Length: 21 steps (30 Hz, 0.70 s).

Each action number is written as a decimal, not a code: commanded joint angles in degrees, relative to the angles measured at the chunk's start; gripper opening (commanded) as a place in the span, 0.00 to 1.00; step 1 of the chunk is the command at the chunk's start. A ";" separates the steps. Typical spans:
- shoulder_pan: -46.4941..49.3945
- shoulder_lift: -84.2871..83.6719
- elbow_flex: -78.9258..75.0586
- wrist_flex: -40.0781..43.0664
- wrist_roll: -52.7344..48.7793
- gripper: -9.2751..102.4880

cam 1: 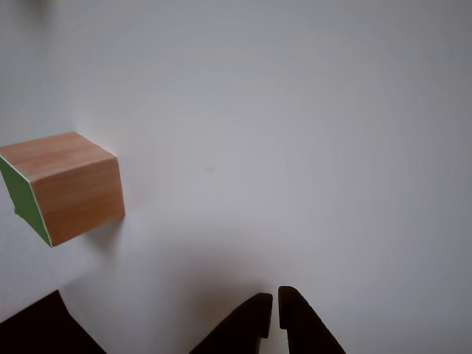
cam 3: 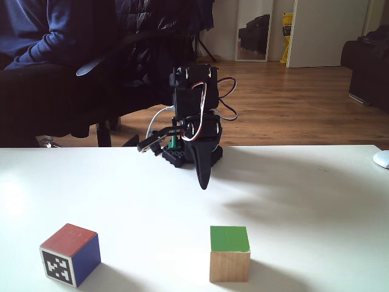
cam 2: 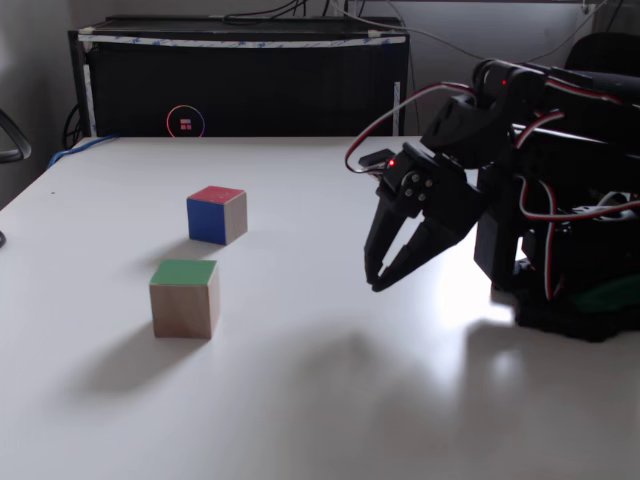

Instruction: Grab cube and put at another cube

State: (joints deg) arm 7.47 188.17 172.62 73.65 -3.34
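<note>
Two dark fingers of our gripper (cam 2: 377, 283) hang tips down just above the white table (cam 2: 300, 400), parted only by a narrow slit and holding nothing. In the other view the same fingertips (cam 1: 274, 310) rise from the bottom edge, close together over bare tabletop.

Out from there, we see the cube (cam 2: 184, 298) standing alone on the table, well apart from the gripper and to its left in a fixed view, green face up. In the other view the cube (cam 1: 70, 184) lies at the left edge, its green side turned left.

Another cube (cam 2: 216, 214) sits near it, not touching, red face up with a blue side. In a fixed view from the front, another cube (cam 3: 69, 254) shows a black-and-white marker, left of the cube (cam 3: 230, 253).
</note>
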 commanded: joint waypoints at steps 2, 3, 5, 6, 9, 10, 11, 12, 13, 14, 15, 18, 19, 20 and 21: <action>1.05 0.26 -2.55 0.26 1.23 0.08; 1.05 0.26 -2.55 0.26 1.23 0.08; 1.05 0.26 -2.55 0.26 1.23 0.08; 1.05 0.26 -2.55 0.26 1.23 0.08; 1.05 0.26 -2.55 0.26 1.23 0.08; 1.05 0.26 -2.55 0.26 1.32 0.08; 1.14 0.26 -2.55 0.26 1.67 0.08; 1.14 0.26 -2.55 0.09 1.93 0.09; 1.05 0.26 -2.55 0.18 2.64 0.14; 1.23 0.26 -2.55 0.18 2.99 0.19; 1.41 0.26 -2.81 0.09 3.16 0.23; 0.53 -0.26 -5.98 -1.41 3.69 0.25; -0.09 -1.85 -7.91 -1.76 4.04 0.26; -1.14 -5.01 -10.37 -2.11 4.66 0.27; -2.20 -9.58 -13.18 -2.46 5.80 0.28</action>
State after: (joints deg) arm 7.38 185.89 166.82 72.69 0.97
